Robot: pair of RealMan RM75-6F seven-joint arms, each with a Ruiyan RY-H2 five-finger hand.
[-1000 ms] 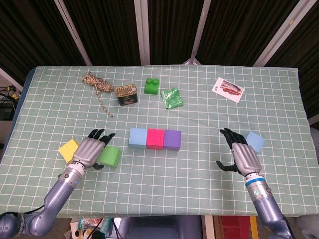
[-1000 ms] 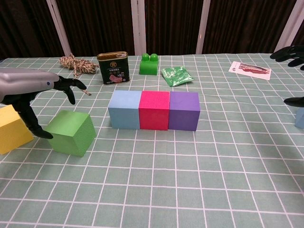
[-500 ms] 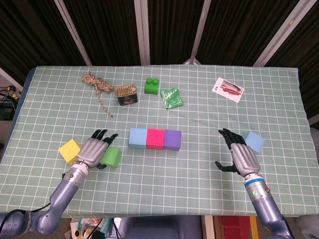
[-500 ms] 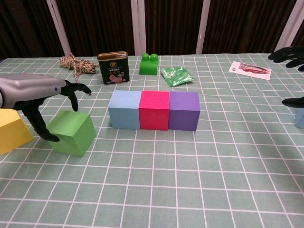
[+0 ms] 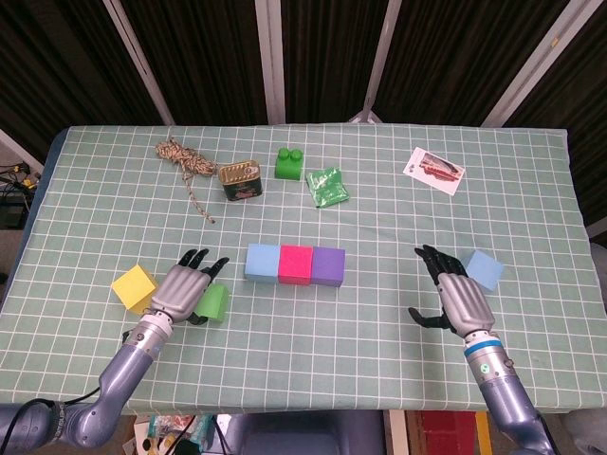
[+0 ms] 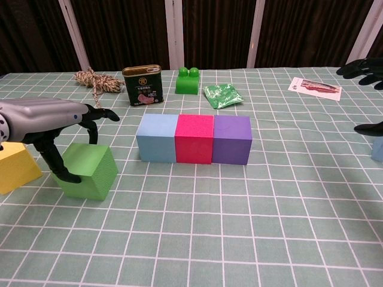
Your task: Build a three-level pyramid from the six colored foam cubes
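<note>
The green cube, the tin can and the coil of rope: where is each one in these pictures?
green cube (image 6: pixel 90 170), chest view, on its front face.
tin can (image 6: pixel 143 85), chest view, on its label.
coil of rope (image 5: pixel 180 154), head view, on the bundled part.

The left hand (image 6: pixel 45 119) was silver with black fingers (image 6: pixel 93 122), a green cube (image 6: pixel 87 170) under those fingers, yellow cube (image 6: pixel 15 167) behind the thumb, on a green-checked cloth (image 6: pixel 239 215).

Bright even overhead light, soft faint shadows; sharp focus, dark backdrop, no glare
</note>
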